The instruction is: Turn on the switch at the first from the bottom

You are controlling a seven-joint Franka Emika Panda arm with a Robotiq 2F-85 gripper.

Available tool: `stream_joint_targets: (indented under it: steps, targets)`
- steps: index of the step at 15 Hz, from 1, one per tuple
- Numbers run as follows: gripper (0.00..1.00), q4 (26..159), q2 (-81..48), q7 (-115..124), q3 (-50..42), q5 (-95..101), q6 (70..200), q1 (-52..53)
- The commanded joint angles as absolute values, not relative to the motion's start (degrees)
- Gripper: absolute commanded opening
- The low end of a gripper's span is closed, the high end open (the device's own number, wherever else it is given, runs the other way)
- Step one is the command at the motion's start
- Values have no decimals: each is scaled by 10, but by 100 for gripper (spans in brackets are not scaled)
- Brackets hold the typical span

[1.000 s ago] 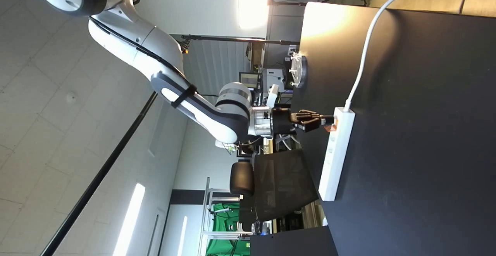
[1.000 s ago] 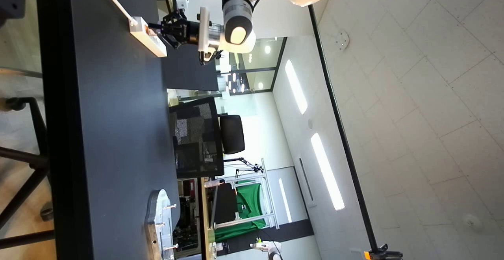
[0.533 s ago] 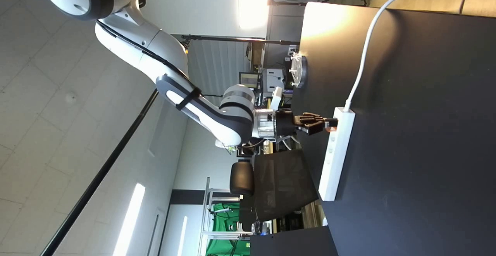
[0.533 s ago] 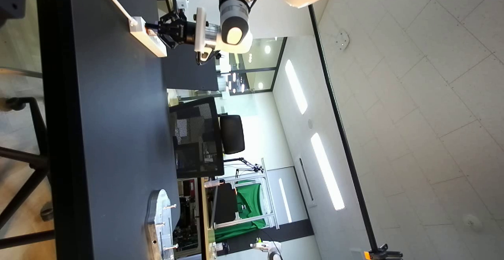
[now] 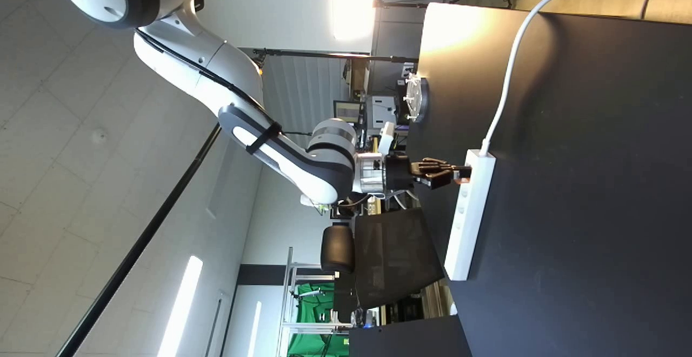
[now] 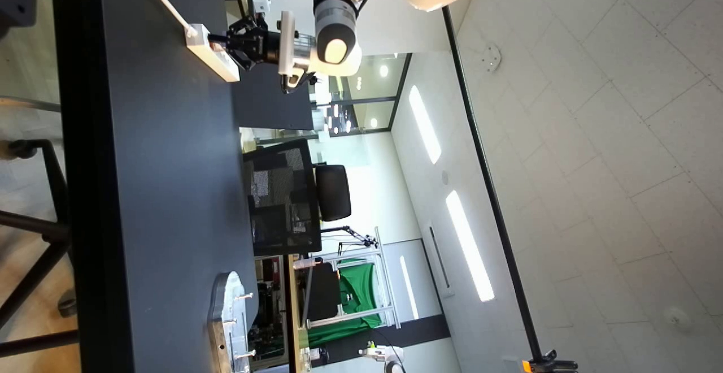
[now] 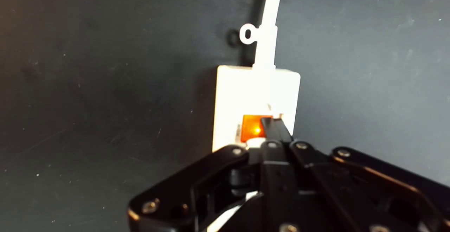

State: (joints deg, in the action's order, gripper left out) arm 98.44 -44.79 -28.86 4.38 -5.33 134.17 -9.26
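The white power strip (image 5: 468, 227) lies on the dark table and shows in both exterior views (image 6: 217, 64). In the wrist view the strip (image 7: 235, 91) bears a square orange switch (image 7: 251, 128) near its cable end. The switch has a bright spot; whether that is a lamp or a reflection I cannot tell. My gripper (image 7: 276, 121) is shut and empty, its fingertips together over the right part of the switch, which they hide. In both exterior views the gripper tips (image 5: 465, 172) are down at the switch (image 6: 217, 47) and seem to touch it.
A white cable (image 7: 272, 3) leaves the strip's end beside the switch and runs across the table (image 5: 584, 211). A transparent board with pegs (image 6: 234, 316) stands farther along the table. A black chair (image 6: 282, 198) is at the table's edge.
Over the first half second my gripper moved down toward the strip and its tips came onto the switch. Since then it has hardly moved. The strip has stayed in place.
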Motion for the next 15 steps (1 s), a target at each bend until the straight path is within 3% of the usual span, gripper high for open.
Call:
stream_joint_targets:
  steps: [1,11,15]
  targets:
    - [0,988,-455,-261,38,-23,1356,-75]
    - [0,1079,-407,-173,-6,115,1446,6]
    - [0,1100,-353,-162,7,111,1392,15]
